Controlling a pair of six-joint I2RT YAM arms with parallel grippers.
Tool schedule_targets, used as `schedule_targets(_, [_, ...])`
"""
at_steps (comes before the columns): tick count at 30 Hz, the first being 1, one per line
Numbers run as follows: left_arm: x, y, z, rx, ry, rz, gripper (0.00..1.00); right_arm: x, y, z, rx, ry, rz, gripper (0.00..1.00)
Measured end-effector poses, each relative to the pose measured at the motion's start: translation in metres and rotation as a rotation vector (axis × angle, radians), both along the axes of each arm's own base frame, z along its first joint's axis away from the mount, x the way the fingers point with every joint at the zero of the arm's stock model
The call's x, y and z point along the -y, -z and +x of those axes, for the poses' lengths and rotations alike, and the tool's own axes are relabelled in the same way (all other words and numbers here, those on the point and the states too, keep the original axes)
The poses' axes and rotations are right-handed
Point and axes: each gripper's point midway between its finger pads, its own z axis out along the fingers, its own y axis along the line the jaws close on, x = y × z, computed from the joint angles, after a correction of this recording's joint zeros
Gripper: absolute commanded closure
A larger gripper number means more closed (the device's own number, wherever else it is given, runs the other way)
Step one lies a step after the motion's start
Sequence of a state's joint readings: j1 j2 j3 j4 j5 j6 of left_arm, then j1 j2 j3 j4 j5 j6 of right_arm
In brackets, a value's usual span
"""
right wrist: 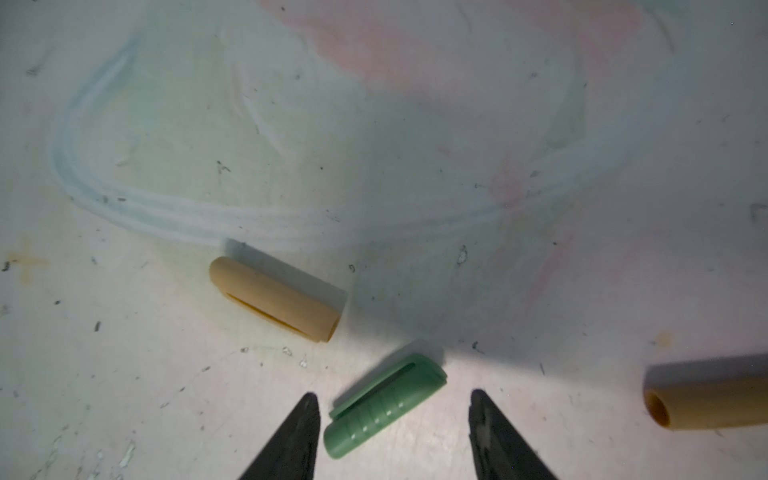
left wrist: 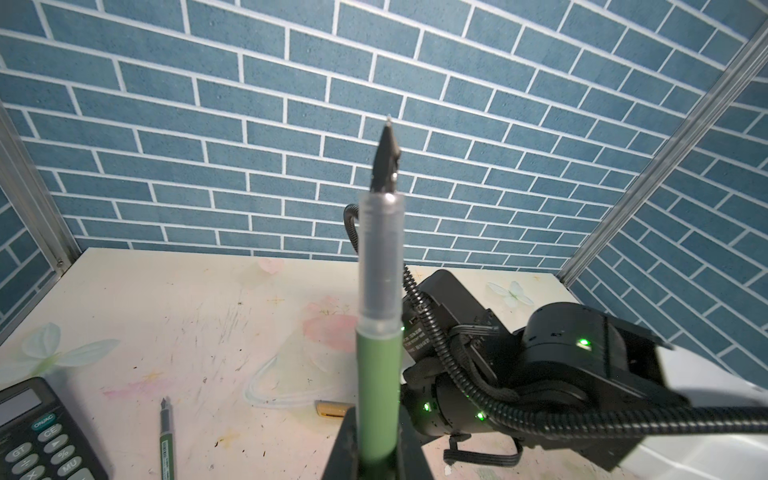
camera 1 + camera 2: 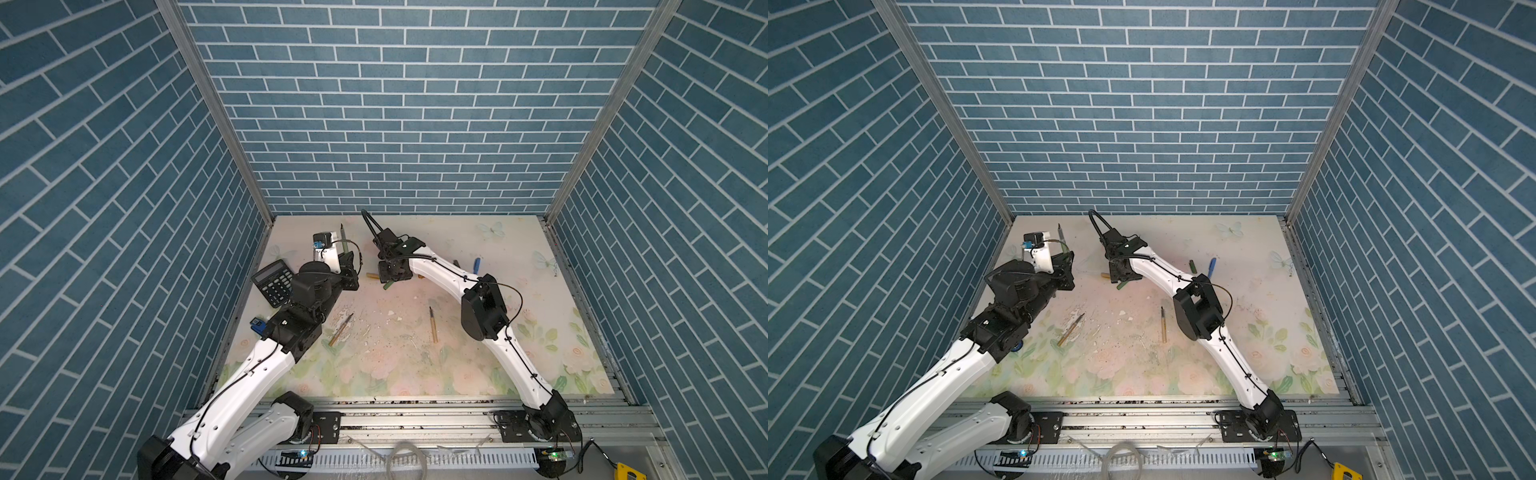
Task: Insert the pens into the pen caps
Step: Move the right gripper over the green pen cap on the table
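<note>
My left gripper [image 2: 376,451] is shut on a green pen [image 2: 379,374], held upright with its clear grip and dark tip pointing up; both top views show that pen [image 3: 343,240] [image 3: 1062,240] near the back left. In the right wrist view my right gripper [image 1: 395,399] stands open just above the mat, its fingers on either side of a green pen cap [image 1: 386,409] without touching it. A tan cap [image 1: 274,299] lies close by and another tan cap [image 1: 706,403] off to the side. Both top views show the right gripper [image 3: 392,277] [image 3: 1121,276] over the green cap [image 3: 388,285].
Two tan pens [image 3: 340,329] [image 3: 432,324] lie mid-mat. A blue pen [image 3: 476,266] and a dark green cap [image 3: 456,263] sit behind the right arm. A black calculator [image 3: 274,282] lies at the left edge, with another green pen [image 2: 166,440] beside it. Brick-patterned walls enclose three sides.
</note>
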State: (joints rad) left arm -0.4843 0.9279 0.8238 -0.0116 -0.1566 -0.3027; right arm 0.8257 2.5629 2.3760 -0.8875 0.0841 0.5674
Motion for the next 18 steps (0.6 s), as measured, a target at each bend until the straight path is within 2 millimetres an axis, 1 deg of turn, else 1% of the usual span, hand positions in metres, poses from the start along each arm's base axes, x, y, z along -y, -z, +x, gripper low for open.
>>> schedule_targets(3, [0.001,-0.002,0.0,0.005,0.005,-0.004,1.0,0.003,0.012,-0.004,-0.025,-0.004,-0.021,0.44])
schedule_targets(6, [0.002,-0.002,0.0,0.008,0.009,-0.006,1.0,0.005,0.017,-0.006,-0.038,-0.009,-0.033,0.47])
schedule_targets(11, [0.003,-0.002,-0.001,0.008,0.016,-0.007,1.0,0.012,0.018,-0.01,-0.034,-0.022,-0.043,0.53])
schedule_targets(13, [0.003,-0.002,-0.001,0.007,0.02,-0.008,1.0,0.016,0.018,-0.012,-0.041,-0.027,-0.043,0.57])
schedule_targets(18, [0.004,-0.002,-0.001,0.007,0.024,-0.009,1.0,0.019,0.018,-0.015,-0.063,-0.049,-0.033,0.59])
